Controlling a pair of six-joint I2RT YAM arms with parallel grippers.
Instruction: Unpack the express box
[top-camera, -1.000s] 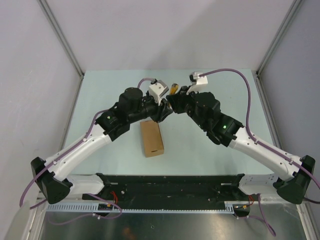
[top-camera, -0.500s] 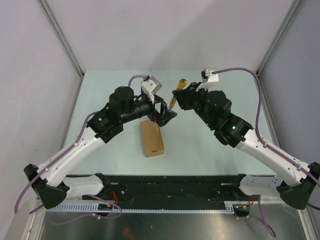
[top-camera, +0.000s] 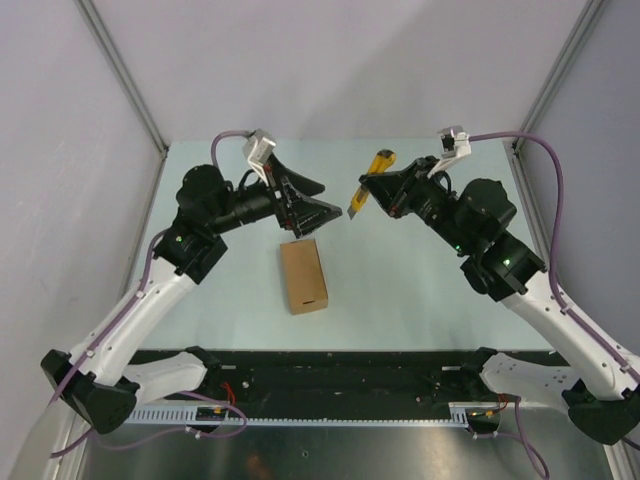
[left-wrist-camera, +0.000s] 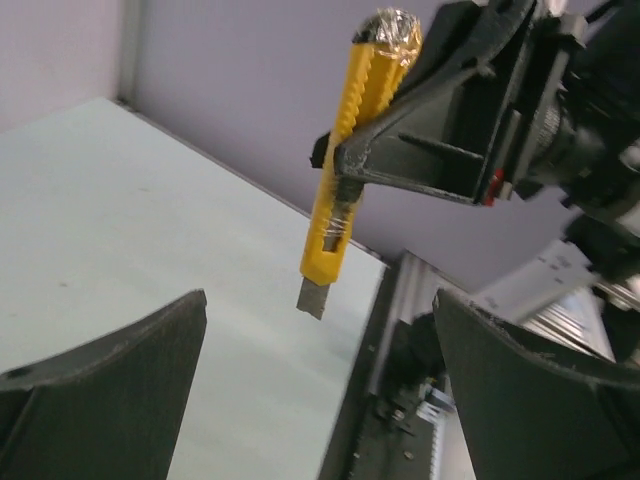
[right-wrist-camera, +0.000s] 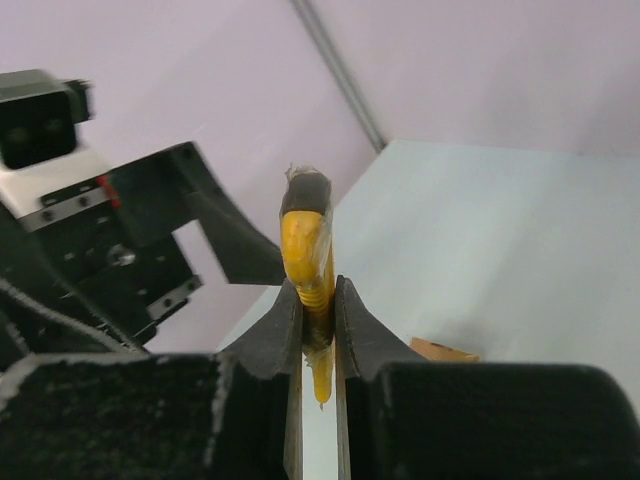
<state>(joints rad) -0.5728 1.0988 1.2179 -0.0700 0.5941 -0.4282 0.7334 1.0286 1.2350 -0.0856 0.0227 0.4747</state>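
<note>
The express box (top-camera: 304, 276), a small brown carton, lies flat on the table between the arms; one corner of the express box (right-wrist-camera: 440, 350) shows in the right wrist view. My right gripper (top-camera: 368, 190) is raised above the table, shut on a yellow utility knife (top-camera: 371, 184) whose short blade points down. In the right wrist view the knife (right-wrist-camera: 307, 255) stands upright, pinched between the right gripper's (right-wrist-camera: 318, 300) fingers. My left gripper (top-camera: 333, 200) hangs open above the box's far end, facing the knife (left-wrist-camera: 345, 160). Nothing is between the left gripper's (left-wrist-camera: 320, 310) wide fingers.
The pale green table (top-camera: 420, 290) is walled by grey panels with metal posts (top-camera: 125, 75) at the back corners. A black base rail (top-camera: 340, 370) runs along the near edge.
The arms met over the knife a second ago. My left gripper has opened and drawn back to the left; the right gripper has carried the knife to the right and upward.
</note>
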